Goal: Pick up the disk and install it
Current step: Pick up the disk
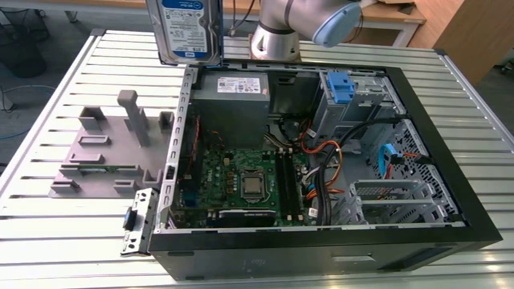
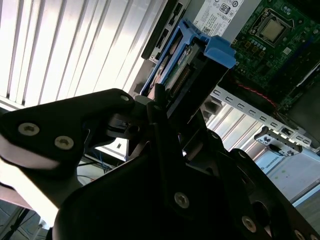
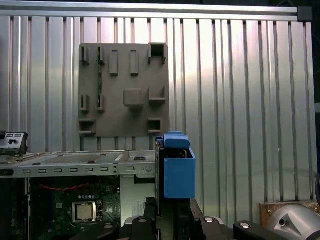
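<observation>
My jaws clamp the flat silver metal disk with blue side rails (image 1: 190, 30), upright in the air at eleven o'clock of the open black computer case (image 1: 321, 247).

Bright, even light in the exterior view; the slatted table (image 2: 75, 50) glares white in the second wrist view; the computer case (image 1: 321, 244) interior lies shadowed.

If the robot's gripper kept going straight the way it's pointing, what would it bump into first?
The gripper points down at the table, holding the disk. The disk would probably hit the slatted table first, right beside the computer case, though depth is unclear.
</observation>
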Controlling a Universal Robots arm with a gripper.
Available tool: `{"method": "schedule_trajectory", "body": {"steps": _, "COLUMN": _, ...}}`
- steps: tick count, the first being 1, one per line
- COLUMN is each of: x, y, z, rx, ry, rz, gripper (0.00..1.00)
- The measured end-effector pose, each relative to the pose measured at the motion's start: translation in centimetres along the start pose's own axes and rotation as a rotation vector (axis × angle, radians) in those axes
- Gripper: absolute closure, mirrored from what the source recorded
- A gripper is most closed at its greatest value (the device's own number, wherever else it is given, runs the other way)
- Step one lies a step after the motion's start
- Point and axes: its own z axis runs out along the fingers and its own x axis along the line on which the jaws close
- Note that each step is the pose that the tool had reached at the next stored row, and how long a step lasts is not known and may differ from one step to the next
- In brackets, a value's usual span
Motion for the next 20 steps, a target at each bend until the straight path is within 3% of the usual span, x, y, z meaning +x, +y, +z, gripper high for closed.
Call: {"method": "schedule_trajectory", "body": {"steps": 20, "x": -0.03, "y": -1.01, "z": -0.02, "rx": 0.0000, "ry": 0.0000, "rz": 0.000, "gripper": 0.65}}
